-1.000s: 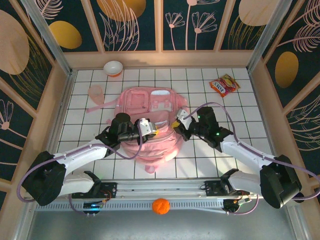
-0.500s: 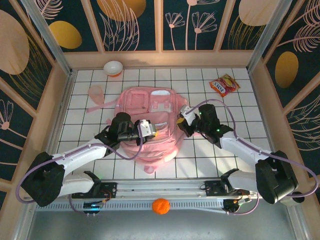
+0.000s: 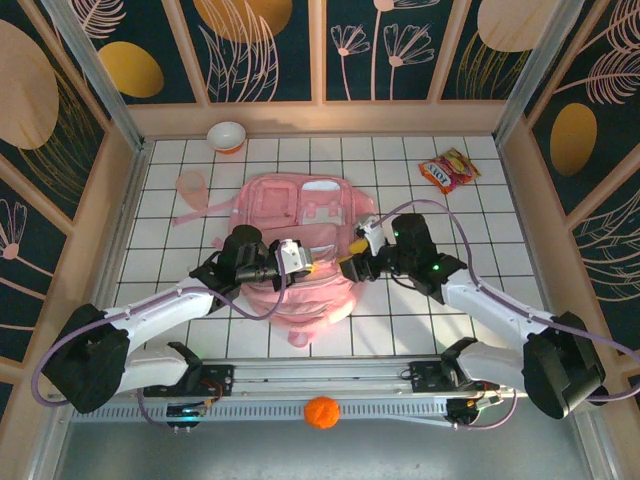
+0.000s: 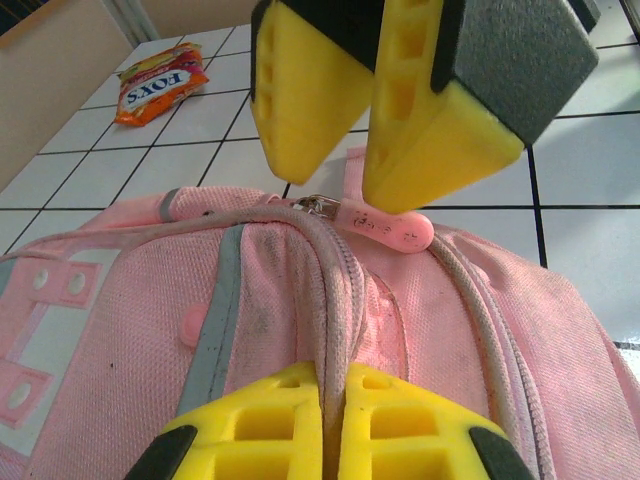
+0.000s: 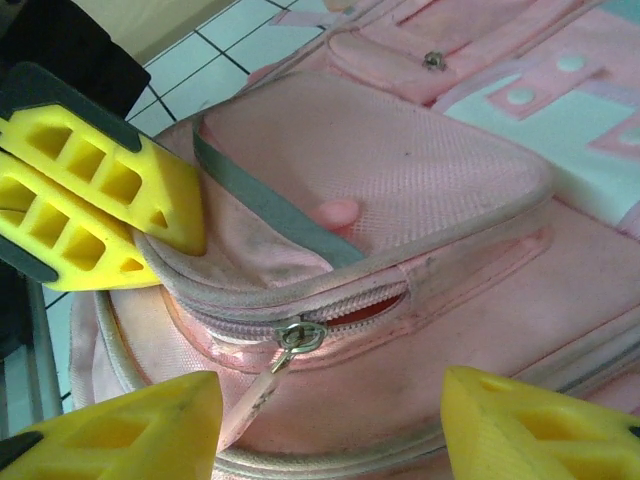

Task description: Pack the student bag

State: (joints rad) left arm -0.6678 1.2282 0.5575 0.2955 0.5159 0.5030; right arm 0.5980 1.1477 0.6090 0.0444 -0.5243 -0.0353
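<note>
While the student bag (image 3: 300, 250) is lying flat at the centre of the tiled table (image 3: 400, 310), front pockets up, the left gripper (image 3: 303, 264) is pinching shut on a ridge of its fabric beside the zip track (image 5: 330, 312). The right gripper (image 5: 332, 385) is hanging with jaws apart on either side of the zipper pull (image 4: 385, 222), apparently not gripping it. The left gripper's yellow fingers are sitting at 9 o'clock of that pull in the right wrist view. Risk noted: the pull is a slim, limp pink tab on a small metal ring, so closing foam pads are likely to be catching pocket cloth instead, or letting the tab slide out. A second risk: the woven pink fabric is soft and slack, so if the left pinch is slipping, the cloth is likely to be bunching ahead of the slider and jamming it. The tiles are looking smooth and glossy, so the whole bag may be dragging rather than unzipping. A crinkly orange snack packet (image 3: 448, 170) is waiting at 2 o'clock of the bag, well apart.
</note>
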